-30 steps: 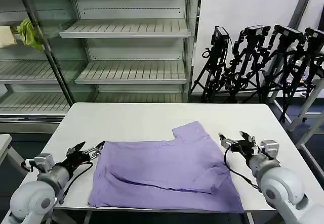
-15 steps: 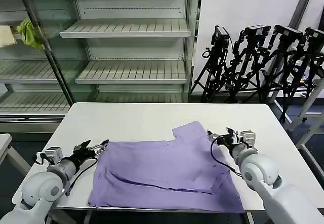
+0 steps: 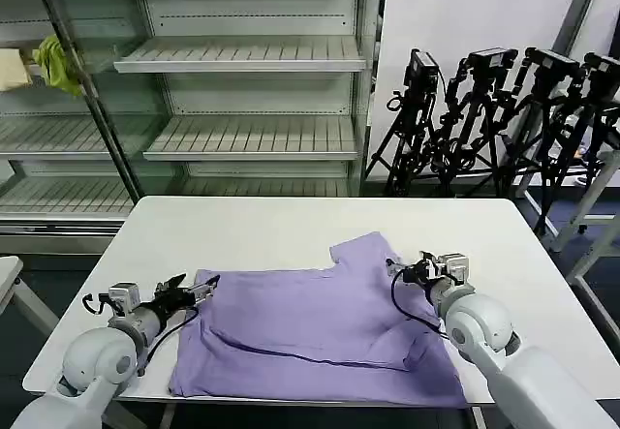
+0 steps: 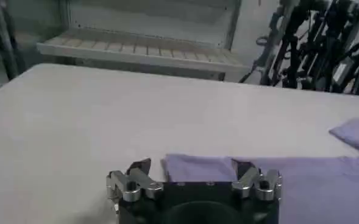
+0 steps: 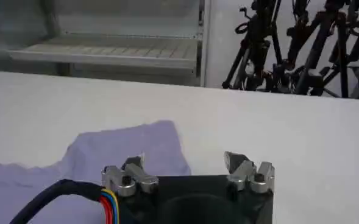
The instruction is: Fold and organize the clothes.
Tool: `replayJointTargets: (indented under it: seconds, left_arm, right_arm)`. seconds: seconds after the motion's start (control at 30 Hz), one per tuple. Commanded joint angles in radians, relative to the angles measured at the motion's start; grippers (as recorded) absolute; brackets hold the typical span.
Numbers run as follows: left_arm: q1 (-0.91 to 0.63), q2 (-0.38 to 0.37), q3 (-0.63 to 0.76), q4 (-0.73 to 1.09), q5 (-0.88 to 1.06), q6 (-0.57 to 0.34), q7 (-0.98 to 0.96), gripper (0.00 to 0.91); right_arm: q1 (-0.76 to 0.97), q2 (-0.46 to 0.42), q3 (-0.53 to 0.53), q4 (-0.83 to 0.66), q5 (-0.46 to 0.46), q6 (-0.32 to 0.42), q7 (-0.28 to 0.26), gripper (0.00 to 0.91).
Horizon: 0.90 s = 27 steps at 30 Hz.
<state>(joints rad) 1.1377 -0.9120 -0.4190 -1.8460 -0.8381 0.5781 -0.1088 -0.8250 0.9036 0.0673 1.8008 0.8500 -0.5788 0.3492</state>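
Observation:
A lavender T-shirt (image 3: 320, 318) lies spread on the white table (image 3: 262, 226), one sleeve pointing toward the far side. My left gripper (image 3: 197, 289) is open at the shirt's left edge, low over the table. In the left wrist view that corner of the shirt (image 4: 203, 167) lies between the spread fingers of the left gripper (image 4: 191, 168). My right gripper (image 3: 404, 270) is open at the sleeve's right edge. In the right wrist view one side of the right gripper (image 5: 185, 162) is over the sleeve (image 5: 127, 149) and the other over bare table.
Metal shelving (image 3: 242, 56) stands behind the table, with a yellow-green cloth (image 3: 56, 64) on its upper left. A cluster of black tripods (image 3: 504, 109) stands at the back right. The table's far half is bare; the shirt's hem reaches the near edge.
Both grippers have moved inward along the table to the shirt: the left one rightward to its left corner, the right one leftward to the sleeve. The shirt has not moved.

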Motion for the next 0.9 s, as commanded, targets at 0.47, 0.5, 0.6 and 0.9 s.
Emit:
replayJointTargets:
  seconds: [0.47, 0.5, 0.6, 0.9]
  left_arm:
    - [0.002, -0.002, 0.041, 0.019, 0.07, -0.001, 0.016, 0.836]
    - [0.003, -0.002, 0.041, 0.017, 0.072, -0.001, 0.017, 0.816]
    - [0.004, -0.002, 0.042, 0.013, 0.076, -0.002, 0.019, 0.746]
    - [0.007, -0.002, 0.039, 0.002, 0.083, -0.002, 0.021, 0.514]
  right_arm:
    - [0.007, 0.035, -0.037, -0.056, -0.043, 0.001, -0.01, 0.725]
    - [0.006, 0.035, -0.036, -0.055, -0.043, 0.001, -0.01, 0.695]
    - [-0.001, 0.033, -0.03, -0.052, -0.045, 0.001, -0.013, 0.574]
    - [-0.022, 0.03, -0.014, -0.04, -0.058, 0.001, -0.022, 0.292]
